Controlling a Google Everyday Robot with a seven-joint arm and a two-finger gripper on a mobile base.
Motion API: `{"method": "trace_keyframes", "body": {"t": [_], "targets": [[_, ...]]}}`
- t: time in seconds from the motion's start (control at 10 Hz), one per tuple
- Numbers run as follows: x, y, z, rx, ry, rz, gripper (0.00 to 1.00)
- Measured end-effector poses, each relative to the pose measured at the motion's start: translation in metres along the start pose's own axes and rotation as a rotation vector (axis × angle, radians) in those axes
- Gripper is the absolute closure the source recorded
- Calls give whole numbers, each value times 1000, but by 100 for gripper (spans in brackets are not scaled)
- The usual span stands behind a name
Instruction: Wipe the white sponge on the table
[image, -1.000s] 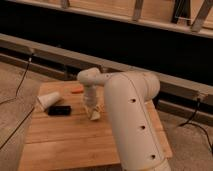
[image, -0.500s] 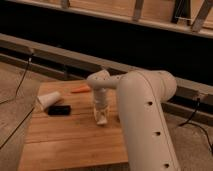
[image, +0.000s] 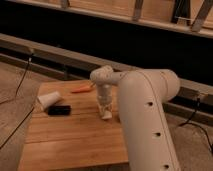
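Observation:
The white sponge (image: 107, 115) is a small cream block pressed against the table (image: 70, 137), a light tan plank top, near its middle right. My gripper (image: 105, 110) points straight down from the white arm and is shut on the white sponge, holding it against the wood. The bulky white arm (image: 147, 120) fills the right side and hides the table's right part.
A white tapered cup (image: 48, 100) lies on its side at the table's left, with a small black object (image: 59, 109) just in front of it. An orange, carrot-like thing (image: 82, 89) lies near the far edge. Dark rails and cables run behind the table.
The gripper has slid to the right across the table with the sponge under it, and the arm has swung further right in the view.

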Motion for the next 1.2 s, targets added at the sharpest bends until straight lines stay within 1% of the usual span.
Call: {"method": "trace_keyframes", "body": {"t": [0.2, 0.3, 0.6, 0.8, 1.2], "targets": [[-3, 6, 7, 0, 16, -5, 100], [-6, 12, 8, -2, 18, -11, 100], [-13, 36, 11, -16, 17, -58, 100], [-17, 55, 9, -26, 15, -103, 100], [-22, 84, 5, -44, 10, -170, 100]]}}
